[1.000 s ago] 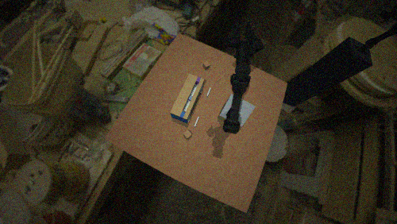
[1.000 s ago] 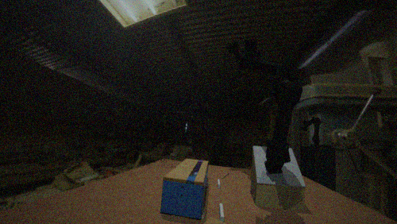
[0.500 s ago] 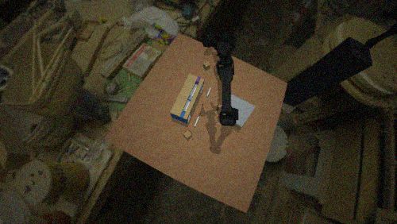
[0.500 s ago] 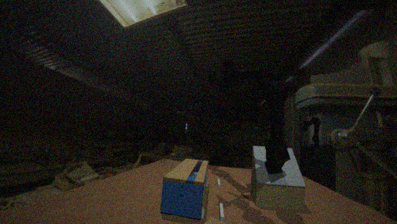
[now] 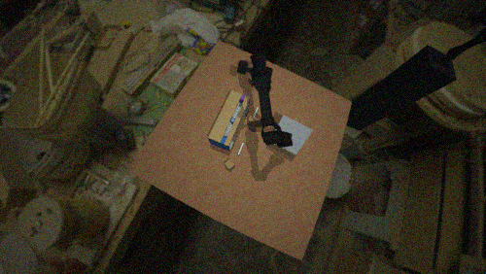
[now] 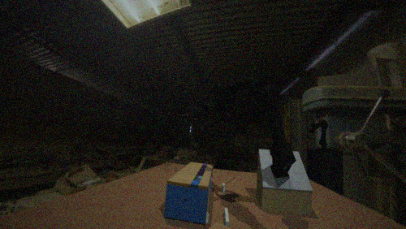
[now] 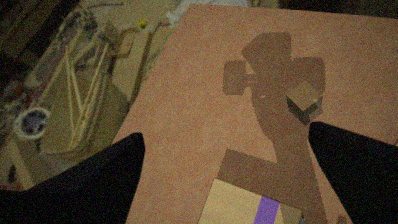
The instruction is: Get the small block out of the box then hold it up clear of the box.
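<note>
The box (image 5: 225, 117) (image 6: 187, 203) (image 7: 232, 200) stands on the table with a tan top, a blue end and a blue-purple stripe. Its inside and shelf cannot be made out. A small tan block (image 7: 304, 97) lies on the table beyond the purple-striped end in the wrist view, inside the arm's shadow. A similar tan block (image 5: 229, 165) lies off the blue end in the top view. I cannot tell which is the task's block. My gripper (image 7: 225, 135) is open and empty, above the table near the purple-striped end; the first block shows by the right fingertip in the image.
My arm (image 5: 264, 92) reaches over the table (image 5: 194, 165) from its pale-topped base (image 5: 302, 133) (image 6: 284, 203). Two thin white pieces (image 5: 241, 149) (image 6: 226, 216) lie between box and base. The table's edge (image 7: 150, 75) shows left in the wrist view.
</note>
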Tool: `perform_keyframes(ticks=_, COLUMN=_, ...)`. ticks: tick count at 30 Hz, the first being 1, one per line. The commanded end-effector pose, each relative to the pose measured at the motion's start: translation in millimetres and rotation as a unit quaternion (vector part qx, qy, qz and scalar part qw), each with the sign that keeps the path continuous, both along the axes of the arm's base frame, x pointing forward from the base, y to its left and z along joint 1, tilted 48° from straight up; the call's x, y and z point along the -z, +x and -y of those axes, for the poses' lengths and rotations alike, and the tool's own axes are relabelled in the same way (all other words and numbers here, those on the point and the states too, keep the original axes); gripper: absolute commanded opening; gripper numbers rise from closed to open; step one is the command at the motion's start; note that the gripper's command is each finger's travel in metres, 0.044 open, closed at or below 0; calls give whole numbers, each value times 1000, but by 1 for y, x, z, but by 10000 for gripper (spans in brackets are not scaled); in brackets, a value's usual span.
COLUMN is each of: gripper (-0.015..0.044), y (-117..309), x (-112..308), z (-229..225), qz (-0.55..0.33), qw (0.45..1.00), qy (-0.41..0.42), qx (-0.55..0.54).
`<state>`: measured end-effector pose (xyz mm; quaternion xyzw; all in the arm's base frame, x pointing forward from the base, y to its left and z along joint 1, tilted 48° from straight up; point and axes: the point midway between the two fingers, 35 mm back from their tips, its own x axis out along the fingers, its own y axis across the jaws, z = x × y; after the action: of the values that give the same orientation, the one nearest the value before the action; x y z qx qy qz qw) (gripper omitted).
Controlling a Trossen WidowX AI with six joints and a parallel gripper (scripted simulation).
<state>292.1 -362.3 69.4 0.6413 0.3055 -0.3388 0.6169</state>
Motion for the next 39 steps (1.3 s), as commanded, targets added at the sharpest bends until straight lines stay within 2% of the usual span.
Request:
perform_keyframes(ticks=1, gripper=400, y=10, x=32, z=-57, qz=-27, qw=993, qy=99, qx=-64)
perform_keyframes(ticks=9, gripper=400, y=11, x=65, z=-171, qz=-89, qw=933, qy=313, qx=-153)
perform_keyframes(ticks=17, gripper=400, y=1, x=60, z=-267, qz=-171, qw=817, qy=524, qx=-168)
perform_keyframes(ticks=39, gripper=400, y=7, x=70, z=-278, qz=-173, qw=815, qy=527, qx=-167)
